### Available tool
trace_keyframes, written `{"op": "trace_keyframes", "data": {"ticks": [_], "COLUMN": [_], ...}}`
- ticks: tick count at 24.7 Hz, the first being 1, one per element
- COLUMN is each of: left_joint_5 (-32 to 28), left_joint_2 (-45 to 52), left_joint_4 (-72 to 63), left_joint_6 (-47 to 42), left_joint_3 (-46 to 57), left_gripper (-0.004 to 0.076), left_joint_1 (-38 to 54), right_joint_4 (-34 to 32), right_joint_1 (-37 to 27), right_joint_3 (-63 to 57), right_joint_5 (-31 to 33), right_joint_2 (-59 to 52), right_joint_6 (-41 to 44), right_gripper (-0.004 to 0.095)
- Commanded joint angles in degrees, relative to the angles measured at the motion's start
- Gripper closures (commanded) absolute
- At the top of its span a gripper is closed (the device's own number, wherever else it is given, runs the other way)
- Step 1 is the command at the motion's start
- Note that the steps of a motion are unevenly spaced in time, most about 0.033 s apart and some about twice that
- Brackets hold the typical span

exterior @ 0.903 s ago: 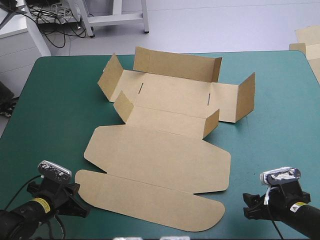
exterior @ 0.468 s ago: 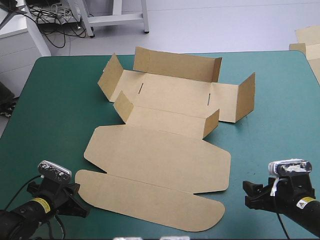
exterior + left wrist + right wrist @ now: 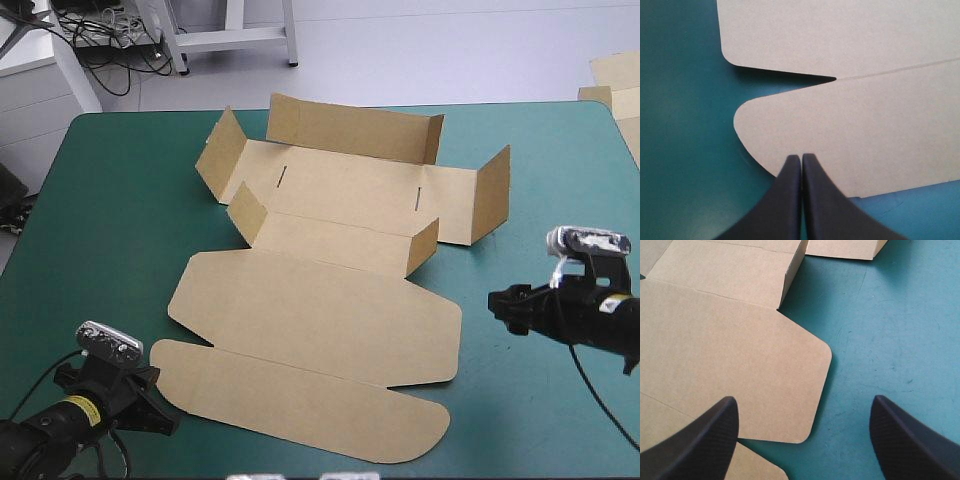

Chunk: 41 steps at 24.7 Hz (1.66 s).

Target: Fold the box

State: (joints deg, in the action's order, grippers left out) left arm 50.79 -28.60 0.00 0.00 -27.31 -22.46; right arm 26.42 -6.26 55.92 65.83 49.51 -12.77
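As my right arm rose from the table's near right corner, my right gripper (image 3: 503, 305) ended beside the right side of the box (image 3: 330, 250). Its fingers were spread wide and faced the rounded corner of the lid panel (image 3: 790, 365), near it but not touching. I took this to mean that the reach had begun but no fold was yet made. The lid panel and the tuck flap (image 3: 300, 400) lay flat toward the near edge, while the back wall (image 3: 350, 130) and the end flaps on the far half stood raised. My left gripper (image 3: 801, 159) had not moved. Its fingers were pressed together in a point over the tuck flap's rounded end, holding nothing. Only bare teal-green cover (image 3: 110, 200) lay between the right fingers and the lid's edge — though the small raised flap (image 3: 424, 245) just beyond might have snagged. More brown board (image 3: 612, 78) sat past the far right corner, well apart.
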Motion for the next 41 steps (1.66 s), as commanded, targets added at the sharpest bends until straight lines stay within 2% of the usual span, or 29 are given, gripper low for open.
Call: {"op": "trace_keyframes", "data": {"ticks": [1,8,19,25,28,34,38,41], "left_joint_5": [-2.8,-2.8,-2.9,-2.9,-2.9,-2.8,-2.8,-2.8], "left_joint_2": [-0.3,-0.3,-0.3,-0.3,-0.3,-0.3,-0.3,-0.3], "left_joint_4": [0.0,0.0,0.0,0.0,0.0,0.0,0.0,0.0], "left_joint_6": [-0.7,-0.7,-0.7,-0.7,-0.7,-0.7,-0.7,-0.7], "left_joint_3": [-1.5,-1.5,-1.4,-1.4,-1.4,-1.4,-1.4,-1.4], "left_gripper": [0.0734,0.0734,0.0734,0.0734,0.0734,0.0734,0.0734,0.0734], "left_joint_1": [0.0,0.0,0.0,0.0,0.0,0.0,0.0,0.0], "right_joint_4": [5.0,13.7,15.6,25.1,30.7,31.6,31.7,31.3], "right_joint_1": [0.1,0.1,0.1,0.1,0.1,2.2,8.0,9.9], "right_joint_3": [5.6,11.8,18.1,18.1,18.1,18.1,18.1,18.1], "right_joint_5": [-2.1,-3.0,-4.6,-5.4,-5.4,-7.3,-13.0,-16.3], "right_joint_2": [6.4,19.4,36.7,42.9,46.3,48.4,50.0,51.6], "right_joint_6": [-0.1,-5.7,-8.6,-13.4,-19.6,-20.0,-19.8,-17.7], "right_gripper": [0.0233,0.0232,0.0233,0.0234,0.0234,0.0233,0.0232,0.0234]}}
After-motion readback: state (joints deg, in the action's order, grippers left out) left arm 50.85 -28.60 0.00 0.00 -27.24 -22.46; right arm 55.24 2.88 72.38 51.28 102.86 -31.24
